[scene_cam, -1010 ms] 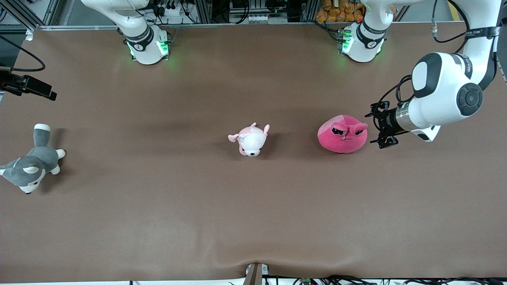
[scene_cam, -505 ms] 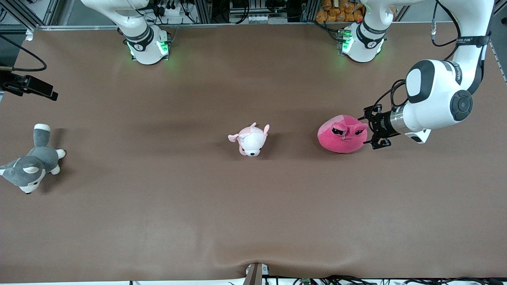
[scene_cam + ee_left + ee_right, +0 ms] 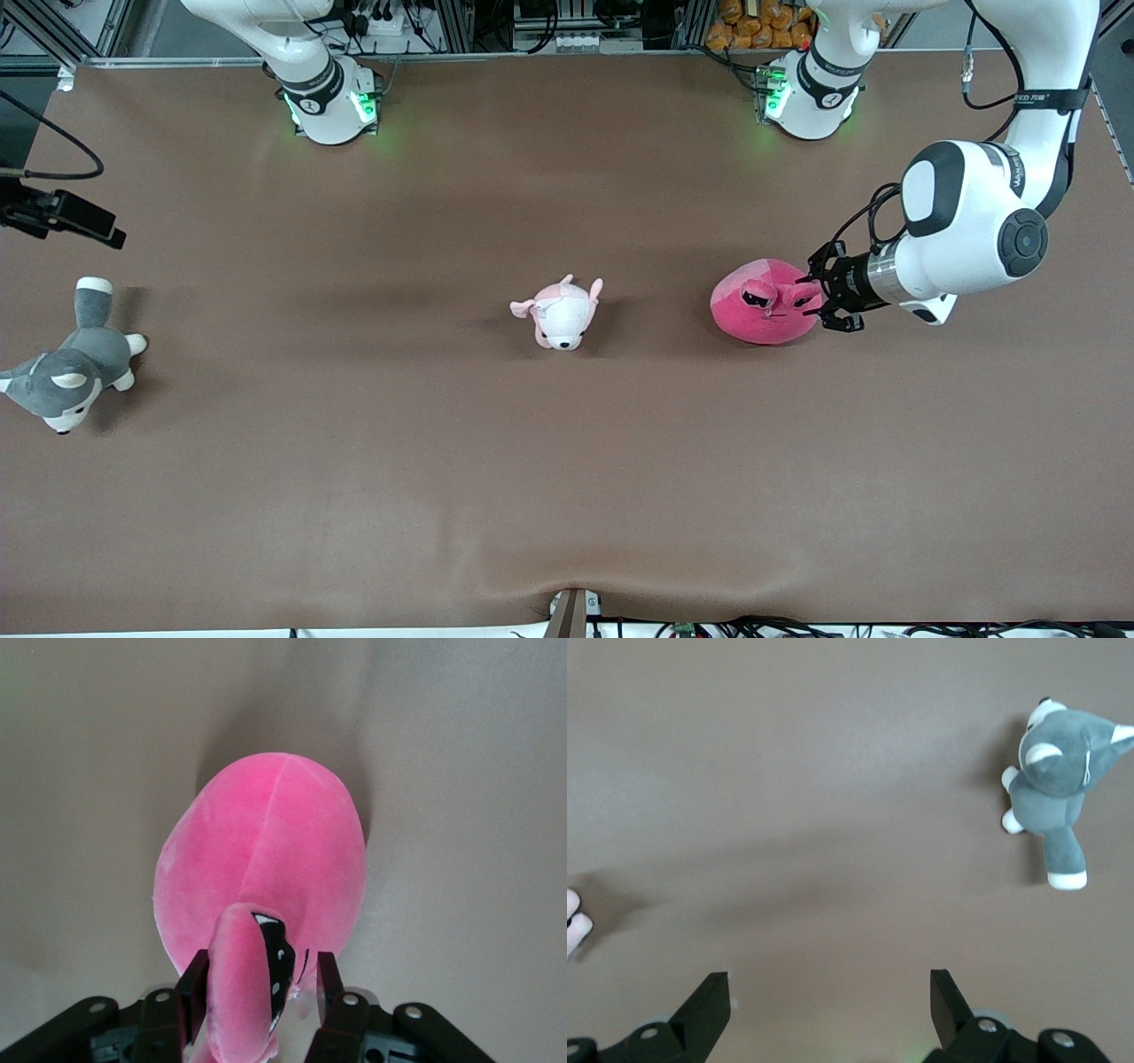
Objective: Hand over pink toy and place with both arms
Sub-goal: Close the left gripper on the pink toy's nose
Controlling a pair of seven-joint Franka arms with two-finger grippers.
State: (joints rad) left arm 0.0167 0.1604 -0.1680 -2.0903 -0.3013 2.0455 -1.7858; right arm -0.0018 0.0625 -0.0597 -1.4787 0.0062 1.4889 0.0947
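Note:
The pink toy (image 3: 760, 312), a round hot-pink plush, lies on the brown table toward the left arm's end. My left gripper (image 3: 811, 301) is low at the toy's side, fingers on either side of one ear. In the left wrist view the pink toy (image 3: 266, 850) fills the middle, and the left gripper (image 3: 260, 979) has the ear between its fingers. One finger (image 3: 193, 979) touches the ear and the other stands a little apart from it. My right gripper (image 3: 830, 992) hangs wide open over bare table near the right arm's end, holding nothing.
A small pale pink-and-white plush (image 3: 560, 314) lies mid-table. A grey-and-white plush dog (image 3: 71, 363) lies at the right arm's end and also shows as the dog (image 3: 1059, 784) in the right wrist view. The arm bases (image 3: 330, 105) stand along the table's back edge.
The left gripper has moved in against the pink toy and its fingers have narrowed around the ear. The toy has not moved. The right arm's hand has shifted slightly.

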